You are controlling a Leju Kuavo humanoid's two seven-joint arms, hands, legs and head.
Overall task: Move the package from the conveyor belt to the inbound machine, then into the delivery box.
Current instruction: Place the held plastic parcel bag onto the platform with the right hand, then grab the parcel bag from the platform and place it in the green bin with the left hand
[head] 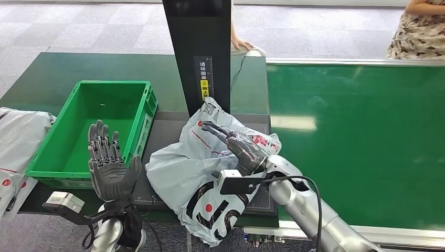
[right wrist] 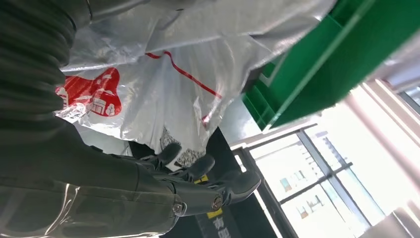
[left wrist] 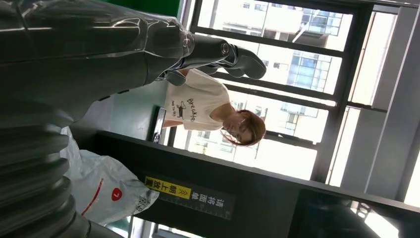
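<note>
Your right hand moves above the bag, gripping nothing, left hand open beside it; shove now and the bag slides off the scanner plate.

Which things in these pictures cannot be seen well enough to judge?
- Head view: whether the right hand grips the package or is only above it; its palm side is hidden.
- Head view: the near inside wall of the green box, hidden behind the open left hand.
- Head view: the grey bags, cut by the left edge.
</note>
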